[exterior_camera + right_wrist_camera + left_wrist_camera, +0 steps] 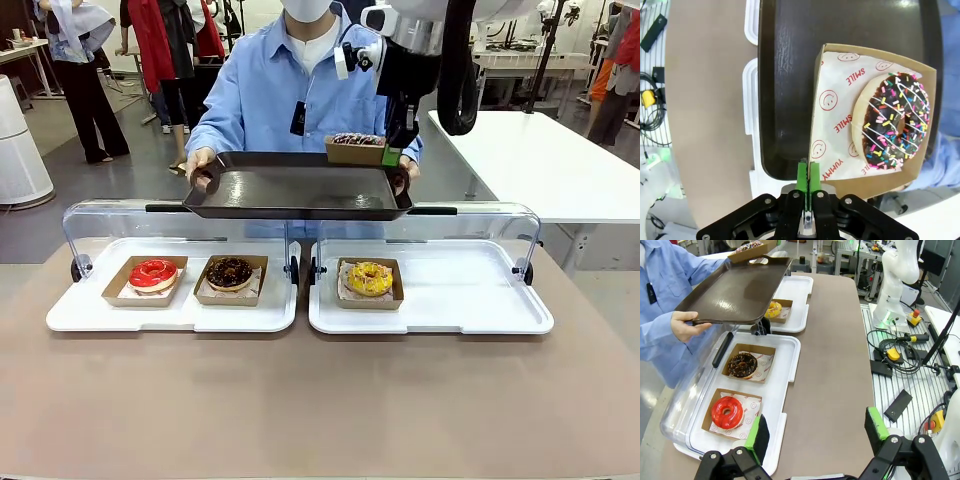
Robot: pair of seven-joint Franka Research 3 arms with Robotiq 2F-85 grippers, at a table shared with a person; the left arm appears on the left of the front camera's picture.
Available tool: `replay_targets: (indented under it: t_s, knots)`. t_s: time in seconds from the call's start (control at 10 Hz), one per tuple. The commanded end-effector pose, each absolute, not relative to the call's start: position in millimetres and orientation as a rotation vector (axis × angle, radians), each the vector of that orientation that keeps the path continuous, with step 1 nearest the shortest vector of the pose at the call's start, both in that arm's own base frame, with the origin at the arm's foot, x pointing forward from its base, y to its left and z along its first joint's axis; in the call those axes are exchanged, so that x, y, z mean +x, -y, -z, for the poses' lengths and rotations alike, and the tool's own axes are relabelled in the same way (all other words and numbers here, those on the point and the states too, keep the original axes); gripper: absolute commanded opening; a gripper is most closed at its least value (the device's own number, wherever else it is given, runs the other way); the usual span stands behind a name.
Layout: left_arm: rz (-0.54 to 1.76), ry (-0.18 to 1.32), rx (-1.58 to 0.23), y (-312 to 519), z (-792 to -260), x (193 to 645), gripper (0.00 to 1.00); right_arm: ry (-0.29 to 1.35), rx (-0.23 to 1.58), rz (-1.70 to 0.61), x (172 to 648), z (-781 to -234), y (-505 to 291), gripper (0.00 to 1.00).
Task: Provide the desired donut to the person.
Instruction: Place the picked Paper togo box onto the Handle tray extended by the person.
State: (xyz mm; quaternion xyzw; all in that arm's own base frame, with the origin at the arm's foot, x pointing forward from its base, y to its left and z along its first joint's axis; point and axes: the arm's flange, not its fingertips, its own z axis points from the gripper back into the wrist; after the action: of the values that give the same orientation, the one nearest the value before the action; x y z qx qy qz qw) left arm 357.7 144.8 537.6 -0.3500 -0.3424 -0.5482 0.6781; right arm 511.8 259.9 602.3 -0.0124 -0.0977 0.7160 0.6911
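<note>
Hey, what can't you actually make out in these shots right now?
- Front view: the right pincer covers one end of the brown cardboard box holding the chocolate sprinkle donut; whether the box rests on the dark rectangular tray is unclear.
- Left wrist view: the top edge cuts off that donut.

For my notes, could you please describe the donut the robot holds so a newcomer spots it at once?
Find the dark tray the person holds. At its far right corner the right hand pinches a box; its donut alone has white stripes and coloured sprinkles on chocolate.
</note>
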Motion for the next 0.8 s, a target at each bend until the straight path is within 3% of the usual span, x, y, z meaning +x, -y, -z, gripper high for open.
replay_targets:
  t_s: [0.0, 0.4, 0.5, 0.6, 0.7]
  knots:
    - [1.241, 0.805, -0.790, -145.7, -537.7, 357.7, 1.00, 0.180, -0.016, -1.628, 516.0, -587.8, -258.3, 0.02]
    - [1.241, 0.805, -0.790, -145.7, -537.7, 357.7, 1.00, 0.125, 0.008, -1.631, 519.6, -555.6, -256.5, 0.02]
    - [1.241, 0.805, -0.790, -145.7, -537.7, 357.7, 1.00, 0.131, 0.017, -1.644, 520.5, -556.1, -256.6, 0.14]
    - [1.241, 0.805, -0.790, -145.7, -537.7, 357.7, 1.00, 0.137, 0.023, -1.650, 520.6, -557.1, -256.9, 0.61]
    - [1.241, 0.805, -0.790, -145.7, -537.7, 357.7, 1.00, 0.135, 0.027, -1.659, 519.0, -556.2, -257.6, 0.74]
